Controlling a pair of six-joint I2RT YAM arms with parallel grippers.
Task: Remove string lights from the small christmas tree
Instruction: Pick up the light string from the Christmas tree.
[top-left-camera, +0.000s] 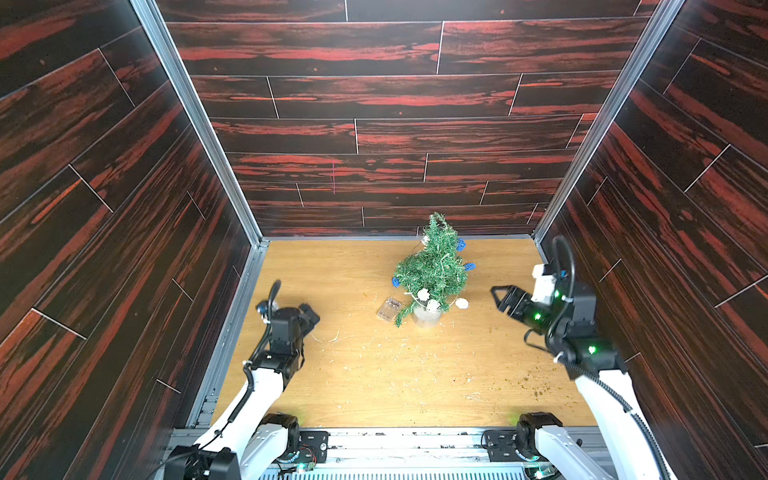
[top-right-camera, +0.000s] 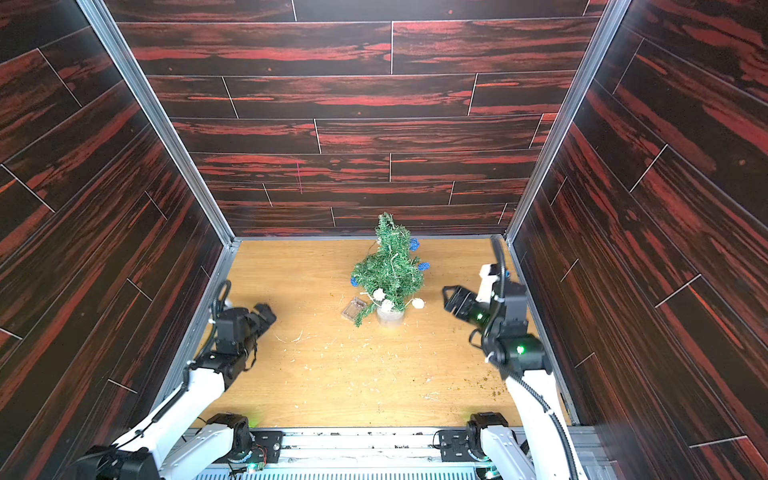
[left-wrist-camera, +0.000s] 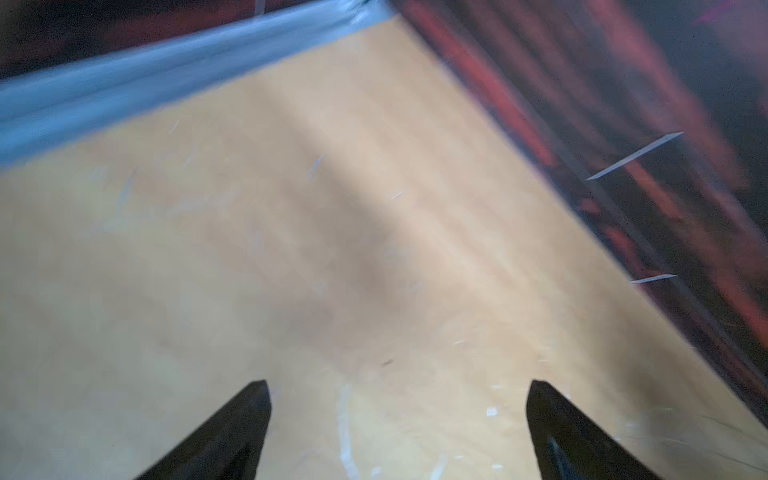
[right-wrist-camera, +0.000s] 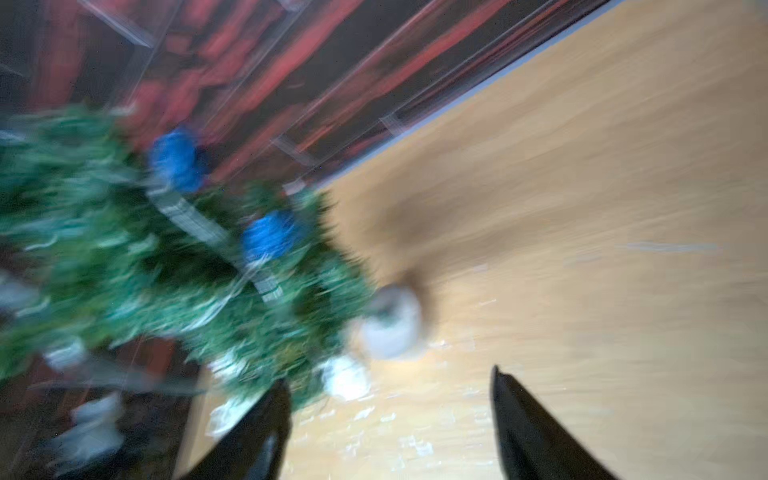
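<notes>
The small christmas tree (top-left-camera: 432, 266) (top-right-camera: 388, 268) stands upright in its pale pot (top-left-camera: 426, 316) at the back middle of the wooden table. The string lights (top-left-camera: 469, 266) (top-right-camera: 423, 266) wind round it, with blue and white balls among the branches. Their clear battery box (top-left-camera: 388, 309) (top-right-camera: 354, 308) lies on the table just left of the pot. My right gripper (top-left-camera: 498, 296) (right-wrist-camera: 390, 374) hovers open to the right of the tree, holding nothing. The blurred right wrist view shows the tree (right-wrist-camera: 166, 282) with a white ball (right-wrist-camera: 347, 376) close by. My left gripper (top-left-camera: 311, 312) (left-wrist-camera: 398, 384) is open, far left of the tree.
Dark red wood-pattern walls (top-left-camera: 374, 124) close in the table on three sides, with metal rails (top-left-camera: 232, 316) along the edges. Small needles and scraps (top-left-camera: 374, 345) litter the tabletop in front of the tree. Both arm bases sit at the near edge.
</notes>
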